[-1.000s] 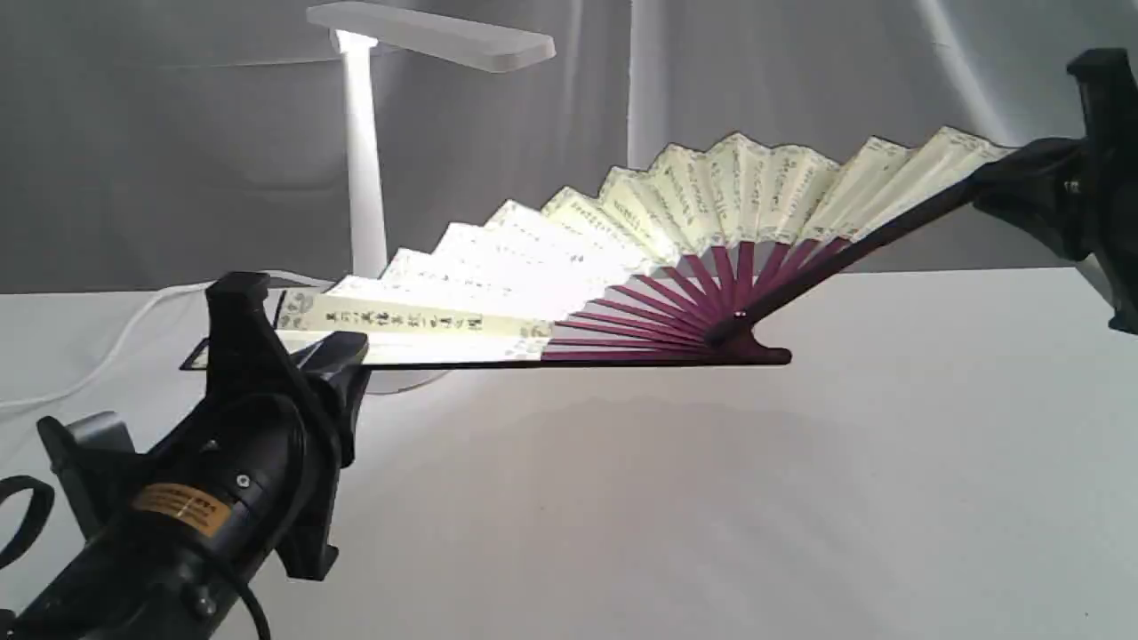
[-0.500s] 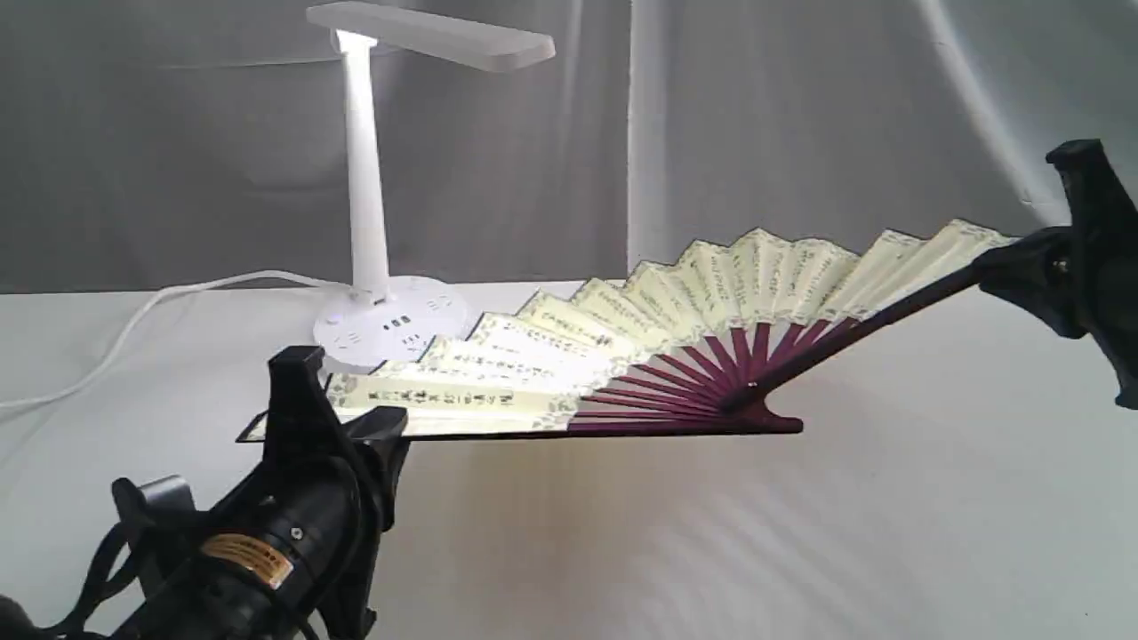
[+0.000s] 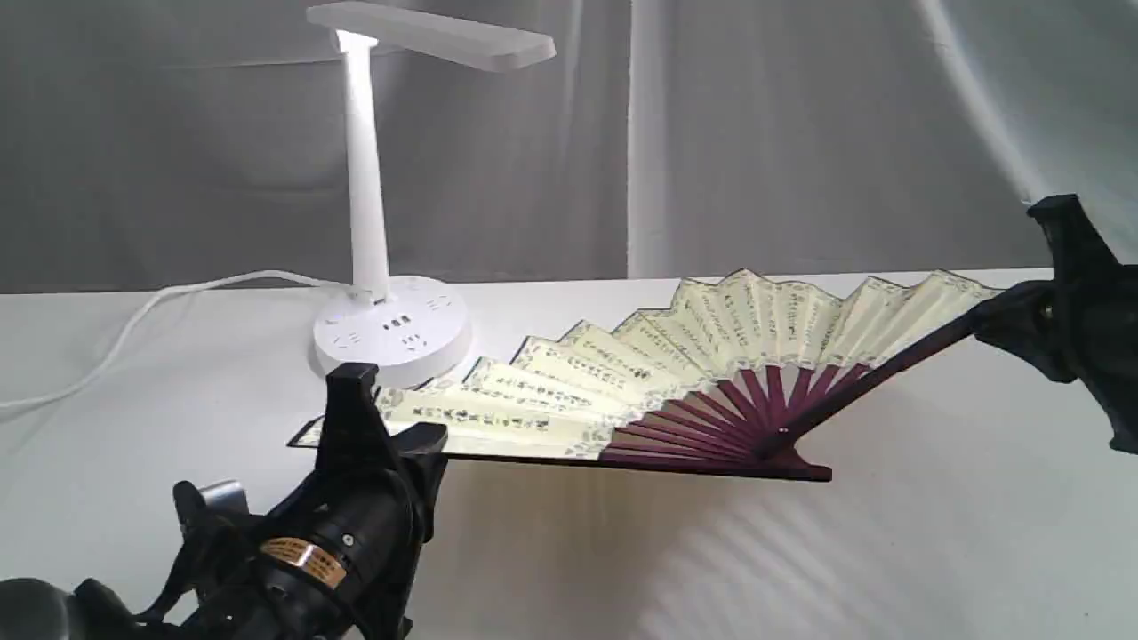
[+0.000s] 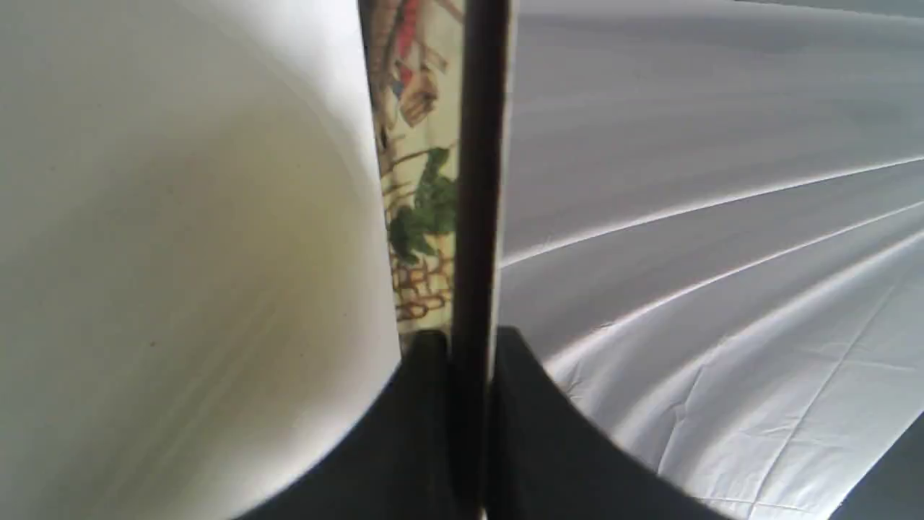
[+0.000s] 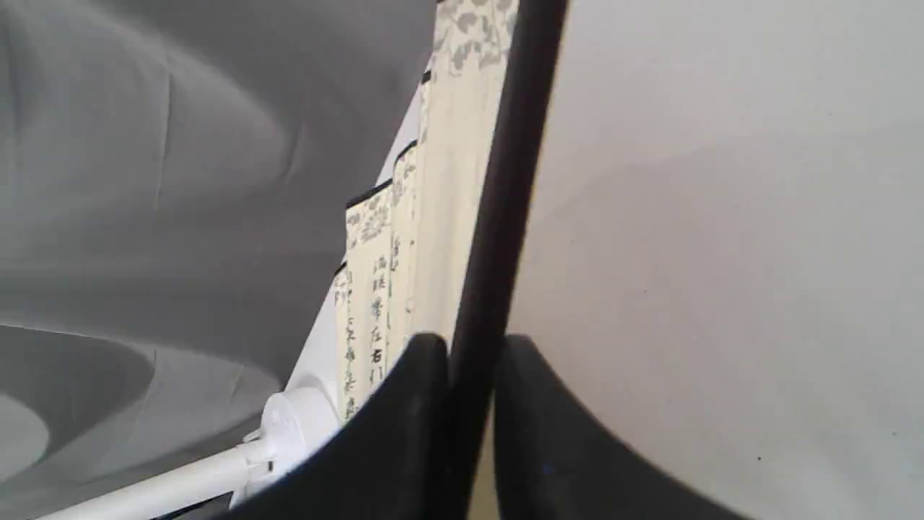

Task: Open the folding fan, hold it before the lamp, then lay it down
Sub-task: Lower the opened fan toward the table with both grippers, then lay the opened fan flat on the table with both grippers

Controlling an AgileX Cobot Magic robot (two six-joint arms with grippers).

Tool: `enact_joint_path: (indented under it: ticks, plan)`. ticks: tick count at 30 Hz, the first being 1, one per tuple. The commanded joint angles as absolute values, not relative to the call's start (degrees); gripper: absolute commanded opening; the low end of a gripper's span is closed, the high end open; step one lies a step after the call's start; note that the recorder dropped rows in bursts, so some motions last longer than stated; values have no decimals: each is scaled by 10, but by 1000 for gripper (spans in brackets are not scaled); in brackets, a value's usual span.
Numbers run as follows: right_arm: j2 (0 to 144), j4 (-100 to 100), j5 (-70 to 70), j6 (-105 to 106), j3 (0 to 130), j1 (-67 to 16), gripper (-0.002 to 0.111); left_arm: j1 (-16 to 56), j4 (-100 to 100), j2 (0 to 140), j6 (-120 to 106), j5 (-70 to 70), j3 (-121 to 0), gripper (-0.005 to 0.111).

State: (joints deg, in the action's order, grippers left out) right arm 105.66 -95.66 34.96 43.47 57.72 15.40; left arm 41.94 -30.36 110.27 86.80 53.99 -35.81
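The folding fan [image 3: 676, 356] is spread wide, cream pleats with black calligraphy and maroon ribs, hanging a little above the white table to the right of the lamp [image 3: 369, 178]. My left gripper [image 3: 378, 436] is shut on the fan's left guard near its outer end; the dark guard [image 4: 473, 217] runs between the two black fingers. My right gripper [image 3: 1013, 324] is shut on the right guard [image 5: 505, 180], higher than the left. The fan's pivot [image 3: 782, 453] dips lowest, close to the cloth.
The lamp's round base with sockets [image 3: 391, 333] stands just behind the fan's left end, its white cord [image 3: 133, 320] trailing to the left. A grey draped backdrop closes the back. White cloth [image 3: 800, 569] covers the table in front of the fan.
Both grippers have come down and forward with the open fan. It dropped from level with the lamp's post to just above the table, uncovering the lamp's base.
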Motion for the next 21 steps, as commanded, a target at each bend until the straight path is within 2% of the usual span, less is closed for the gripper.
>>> enact_joint_path:
  ticks: [1,21]
  plan:
    - [1064,-938,347,462,574,154,0,419,-284,1114,883,557,-364,0]
    - [1065,-936,313,471,574,155,0,419,-296,1123,884,550,-364,0]
